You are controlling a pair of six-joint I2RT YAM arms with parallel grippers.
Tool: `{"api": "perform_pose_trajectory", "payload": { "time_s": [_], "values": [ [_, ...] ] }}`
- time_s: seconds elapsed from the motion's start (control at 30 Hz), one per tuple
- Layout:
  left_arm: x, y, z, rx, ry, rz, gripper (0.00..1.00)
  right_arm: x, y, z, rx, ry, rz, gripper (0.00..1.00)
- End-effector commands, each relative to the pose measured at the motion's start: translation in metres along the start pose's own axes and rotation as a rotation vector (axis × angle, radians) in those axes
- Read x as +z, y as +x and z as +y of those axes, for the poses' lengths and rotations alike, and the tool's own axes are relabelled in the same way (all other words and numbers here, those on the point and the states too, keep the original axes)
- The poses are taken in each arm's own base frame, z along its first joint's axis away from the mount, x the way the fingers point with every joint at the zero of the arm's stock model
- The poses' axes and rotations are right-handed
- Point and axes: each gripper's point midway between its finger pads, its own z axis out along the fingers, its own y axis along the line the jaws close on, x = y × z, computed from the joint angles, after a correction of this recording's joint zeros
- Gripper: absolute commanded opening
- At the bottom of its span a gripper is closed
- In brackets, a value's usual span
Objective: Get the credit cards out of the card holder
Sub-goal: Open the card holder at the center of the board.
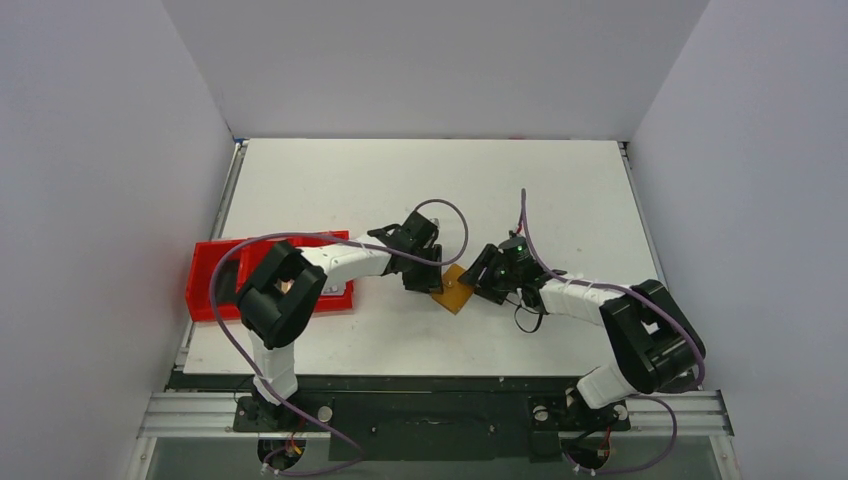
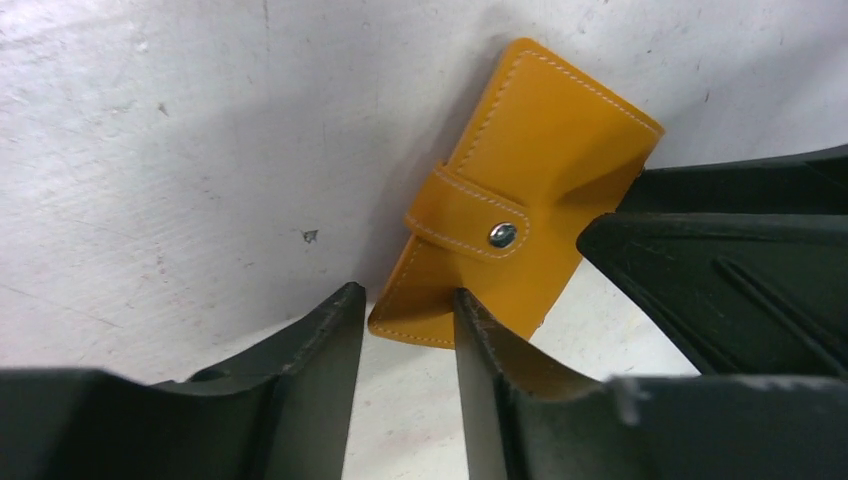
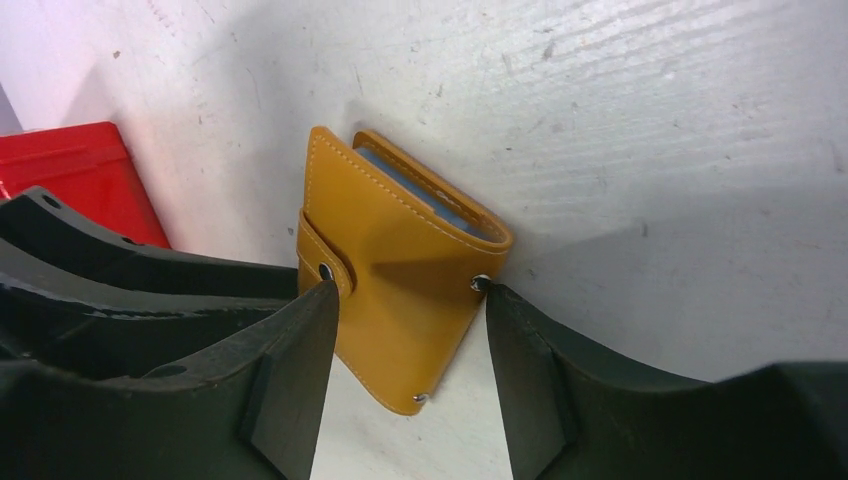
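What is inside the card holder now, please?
A pale blue card edge shows in the open top of the card holder. Its leather covers the rest, so the number of cards stays hidden.

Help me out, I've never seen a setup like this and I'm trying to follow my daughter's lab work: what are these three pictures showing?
You are looking at two robot arms bolted at the near edge of a white table. The wide picture is taken from a fixed camera above and behind them. The other two come from small cameras on the wrists, so the dark shapes at the bottom are each arm's own fingers.

In the middle lies a tan card holder, its snap strap fastened. A pale blue card peeks from its open edge in the right wrist view. A red tray sits at the left.

The right claw straddles the holder, its fingers at either side. The left claw has a corner of it between its fingers. Whether either is truly gripping yet, I cannot tell.
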Motion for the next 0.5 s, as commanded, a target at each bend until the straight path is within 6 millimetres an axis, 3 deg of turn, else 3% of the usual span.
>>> {"api": "perform_pose_trajectory", "payload": {
  "time_s": [0.0,0.47],
  "values": [
    [-0.001,0.002,-0.017,-0.019,0.08,-0.013,0.32,0.009,0.004,-0.005,0.011,-0.006,0.005,0.53],
    [-0.006,0.02,-0.037,-0.083,0.168,0.013,0.13,0.009,0.008,0.008,-0.035,-0.052,0.042,0.51]
  ]
}}
